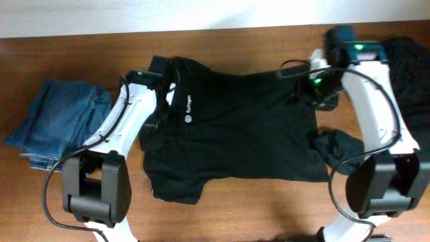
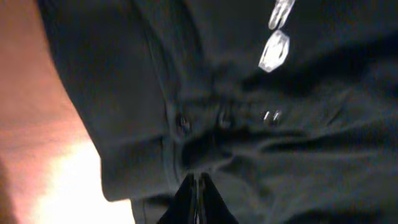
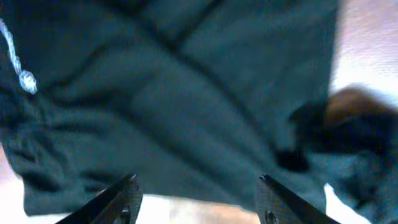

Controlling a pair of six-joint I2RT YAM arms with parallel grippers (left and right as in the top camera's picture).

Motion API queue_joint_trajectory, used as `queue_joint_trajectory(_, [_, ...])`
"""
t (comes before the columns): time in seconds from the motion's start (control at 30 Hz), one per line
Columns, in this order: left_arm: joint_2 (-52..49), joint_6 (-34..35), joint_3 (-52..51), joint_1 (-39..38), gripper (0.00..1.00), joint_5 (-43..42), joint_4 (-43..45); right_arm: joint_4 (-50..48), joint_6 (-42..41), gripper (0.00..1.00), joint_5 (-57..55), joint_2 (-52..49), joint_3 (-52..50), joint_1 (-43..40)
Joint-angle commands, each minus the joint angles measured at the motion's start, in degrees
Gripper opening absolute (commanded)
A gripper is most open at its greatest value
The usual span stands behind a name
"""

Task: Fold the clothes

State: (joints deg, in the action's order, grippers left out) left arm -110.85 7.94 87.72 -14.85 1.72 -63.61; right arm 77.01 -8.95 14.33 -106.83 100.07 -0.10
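Observation:
A large black short-sleeved shirt (image 1: 248, 128) lies spread across the middle of the table, its white logo (image 1: 188, 119) near the left. My left gripper (image 1: 163, 75) sits at the shirt's collar end. In the left wrist view it (image 2: 198, 182) is shut, with its tips raised above the table, by the dark fabric (image 2: 261, 137) below the logo (image 2: 274, 50). My right gripper (image 1: 304, 72) is at the shirt's far right edge. In the right wrist view it (image 3: 198, 180) stands open over the shirt's (image 3: 186, 93) border, holding nothing.
Folded blue jeans (image 1: 60, 121) lie at the left. Another black garment (image 1: 411, 67) is heaped at the far right. A loose black sleeve (image 1: 336, 144) sticks out beside the right arm. Bare wooden table (image 1: 255, 208) shows along the front.

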Motion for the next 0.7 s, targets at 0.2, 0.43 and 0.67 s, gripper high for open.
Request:
queue_joint_trajectory(0.2, [0.26,0.11,-10.73,-0.66,0.03,-6.27,-0.57,10.21,0.37,0.66,-5.92,0.72,-2.40,10.03])
queue_joint_trajectory(0.43, [13.86,0.11,-13.97,-4.35,0.06,-4.96,1.14,11.10,1.70,0.64,-6.03,6.23,-4.33,14.16])
queue_joint_trajectory(0.67, [33.94,2.19,-15.72,-9.46,0.29,7.43,1.27,10.45,-2.19,0.68,-14.69,22.80,-5.64,18.14])
